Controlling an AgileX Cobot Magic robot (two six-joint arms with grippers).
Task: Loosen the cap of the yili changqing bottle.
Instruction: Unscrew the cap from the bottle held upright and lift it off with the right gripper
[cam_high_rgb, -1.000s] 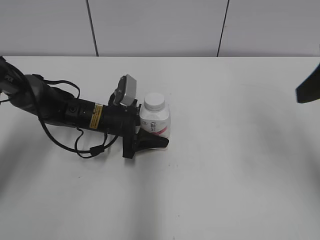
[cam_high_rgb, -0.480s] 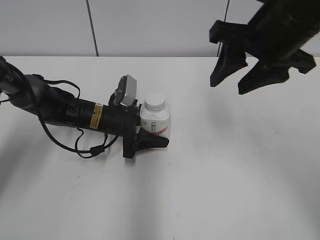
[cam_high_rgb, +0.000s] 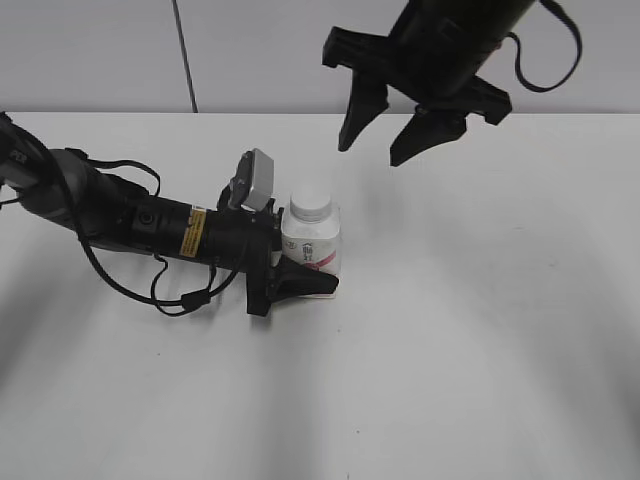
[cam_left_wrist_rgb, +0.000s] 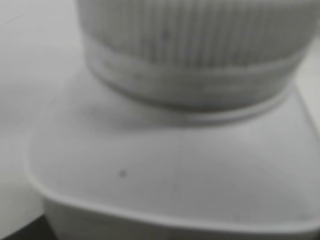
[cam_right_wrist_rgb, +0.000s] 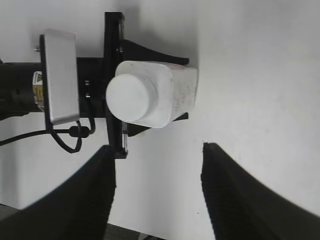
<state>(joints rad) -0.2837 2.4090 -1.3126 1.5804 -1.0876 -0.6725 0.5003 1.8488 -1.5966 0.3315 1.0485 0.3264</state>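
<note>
Exterior view: the right gripper (cam_high_rgb: 378, 140), only a dark sliver at the right edge a second ago and in the upper right half a second ago, now sits at upper centre, jaws spread, above and right of the cap (cam_high_rgb: 309, 205).

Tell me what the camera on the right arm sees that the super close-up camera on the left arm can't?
Only the right wrist view shows the left tool clamped around the small white squarish plastic bottle, the grey box-shaped camera on the left arm, the white table, and the right tool's own two black fingers, spread open above the scene.

Only the left wrist view shows the fine ridges on the side of the round white plastic cap.

Both show that cap and the bottle's sloped shoulder.
</note>
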